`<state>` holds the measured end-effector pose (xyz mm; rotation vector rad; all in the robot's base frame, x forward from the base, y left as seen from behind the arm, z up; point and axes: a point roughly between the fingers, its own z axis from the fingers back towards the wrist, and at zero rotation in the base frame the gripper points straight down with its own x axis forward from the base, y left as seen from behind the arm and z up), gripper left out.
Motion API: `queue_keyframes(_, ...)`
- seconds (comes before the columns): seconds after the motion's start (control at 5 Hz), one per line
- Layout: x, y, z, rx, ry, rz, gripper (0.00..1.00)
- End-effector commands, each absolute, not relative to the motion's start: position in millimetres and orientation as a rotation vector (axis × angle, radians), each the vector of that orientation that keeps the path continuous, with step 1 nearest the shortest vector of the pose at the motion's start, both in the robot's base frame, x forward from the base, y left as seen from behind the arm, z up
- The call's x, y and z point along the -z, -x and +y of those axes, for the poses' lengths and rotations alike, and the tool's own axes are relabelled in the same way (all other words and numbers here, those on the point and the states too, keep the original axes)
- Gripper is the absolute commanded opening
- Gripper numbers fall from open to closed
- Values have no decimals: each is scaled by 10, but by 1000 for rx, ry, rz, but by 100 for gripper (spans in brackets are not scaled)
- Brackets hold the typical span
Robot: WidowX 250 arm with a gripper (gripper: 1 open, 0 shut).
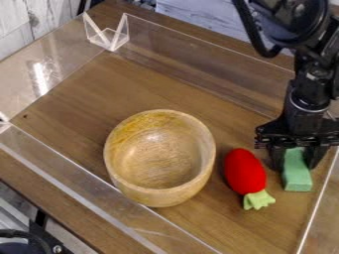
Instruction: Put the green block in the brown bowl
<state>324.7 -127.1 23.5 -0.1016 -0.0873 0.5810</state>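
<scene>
The green block (296, 176) lies flat on the wooden tabletop at the right, a light-green bar pointing toward the camera. My gripper (298, 155) points straight down over its far end. Its two dark fingers are closed on the block's sides, and that end is hidden between them. The brown bowl (158, 115), round and wooden with a thick rim, stands empty to the left of the gripper, with a red toy between them.
A red strawberry-like toy (243, 171) with a pale-green leafy tip lies between the bowl and the block. Clear plastic walls (54, 169) fence the table on all sides. A small clear stand (106, 32) sits at the back left. The right wall runs close beside the block.
</scene>
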Motion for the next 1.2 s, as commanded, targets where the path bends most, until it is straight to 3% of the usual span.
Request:
queue_keyframes(0.0, -489, -3365, -1313, -561, 138, -148, 0)
queue_keyframes(0.6, -504, -3353, -1341, -614, 112, -147, 0)
queue_keyframes(1.0, -647, -3173, -1528, -659, 93, -154, 0)
